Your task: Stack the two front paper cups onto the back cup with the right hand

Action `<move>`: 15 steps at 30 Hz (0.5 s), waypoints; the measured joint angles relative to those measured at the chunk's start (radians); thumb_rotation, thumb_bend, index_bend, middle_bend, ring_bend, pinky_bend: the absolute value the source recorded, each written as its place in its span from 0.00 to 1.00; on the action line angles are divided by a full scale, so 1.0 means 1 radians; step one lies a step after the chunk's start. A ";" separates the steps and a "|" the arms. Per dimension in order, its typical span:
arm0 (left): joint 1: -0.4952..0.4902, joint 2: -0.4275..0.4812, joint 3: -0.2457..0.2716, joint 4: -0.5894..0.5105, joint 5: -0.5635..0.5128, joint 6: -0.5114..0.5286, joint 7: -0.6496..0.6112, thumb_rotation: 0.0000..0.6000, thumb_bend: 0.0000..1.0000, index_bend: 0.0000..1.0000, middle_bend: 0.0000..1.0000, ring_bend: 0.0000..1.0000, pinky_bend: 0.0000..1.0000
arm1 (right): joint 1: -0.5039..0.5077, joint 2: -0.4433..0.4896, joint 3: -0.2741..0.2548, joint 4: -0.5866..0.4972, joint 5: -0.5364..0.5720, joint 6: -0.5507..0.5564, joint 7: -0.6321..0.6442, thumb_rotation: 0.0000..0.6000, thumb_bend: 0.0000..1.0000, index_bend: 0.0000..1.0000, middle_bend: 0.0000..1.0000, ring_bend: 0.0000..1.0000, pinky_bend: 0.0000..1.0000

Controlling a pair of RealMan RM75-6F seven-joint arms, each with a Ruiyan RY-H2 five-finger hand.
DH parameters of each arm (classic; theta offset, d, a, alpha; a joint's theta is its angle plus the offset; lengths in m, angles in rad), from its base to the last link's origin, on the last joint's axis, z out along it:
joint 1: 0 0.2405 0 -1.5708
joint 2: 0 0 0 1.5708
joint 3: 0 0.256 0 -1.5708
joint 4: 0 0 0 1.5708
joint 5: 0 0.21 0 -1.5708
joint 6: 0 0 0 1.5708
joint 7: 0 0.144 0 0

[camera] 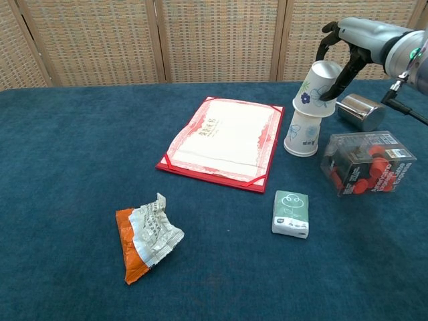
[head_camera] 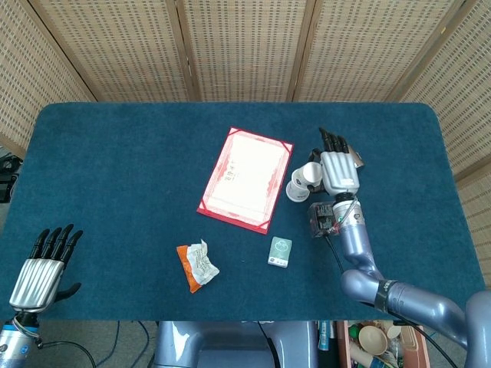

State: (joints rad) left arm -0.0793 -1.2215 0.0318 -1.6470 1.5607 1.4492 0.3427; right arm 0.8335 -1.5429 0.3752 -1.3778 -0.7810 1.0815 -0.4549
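Note:
My right hand (camera: 342,48) grips a white paper cup with a blue flower print (camera: 313,89), upside down and tilted, its rim at the top of a second upside-down paper cup (camera: 303,135) that stands on the blue table. In the head view the right hand (head_camera: 338,171) lies just right of the held cup (head_camera: 311,173), and the lower cup (head_camera: 296,188) shows beside it. The rim is over the lower cup. My left hand (head_camera: 43,266) hovers over the table's front left corner, fingers apart, holding nothing.
A red-bordered certificate folder (camera: 223,140) lies left of the cups. A shiny metal can (camera: 360,112) and a clear box of red pieces (camera: 365,162) sit to their right. A green tissue pack (camera: 291,214) and a crumpled orange wrapper (camera: 146,235) lie nearer the front.

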 measured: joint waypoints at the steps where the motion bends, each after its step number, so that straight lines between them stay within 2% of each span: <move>1: 0.000 0.001 0.001 -0.001 0.000 0.000 0.000 1.00 0.16 0.00 0.00 0.00 0.00 | 0.001 -0.001 -0.001 0.001 0.002 -0.001 -0.002 1.00 0.11 0.50 0.04 0.00 0.00; 12: -0.003 -0.002 0.007 0.000 0.009 -0.006 0.000 1.00 0.16 0.00 0.00 0.00 0.00 | 0.017 -0.045 -0.005 0.076 0.002 -0.022 0.013 1.00 0.11 0.50 0.02 0.00 0.00; 14: -0.004 -0.003 0.008 0.000 0.013 -0.005 0.001 1.00 0.16 0.00 0.00 0.00 0.00 | 0.019 -0.056 -0.007 0.098 -0.003 -0.025 0.020 1.00 0.11 0.45 0.01 0.00 0.00; 15: -0.003 -0.003 0.008 0.000 0.014 -0.004 0.000 1.00 0.16 0.00 0.00 0.00 0.00 | 0.020 -0.064 -0.011 0.113 -0.006 -0.029 0.024 1.00 0.11 0.40 0.00 0.00 0.00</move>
State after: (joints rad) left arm -0.0827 -1.2247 0.0401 -1.6471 1.5743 1.4451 0.3429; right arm 0.8534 -1.6066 0.3646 -1.2650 -0.7867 1.0522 -0.4311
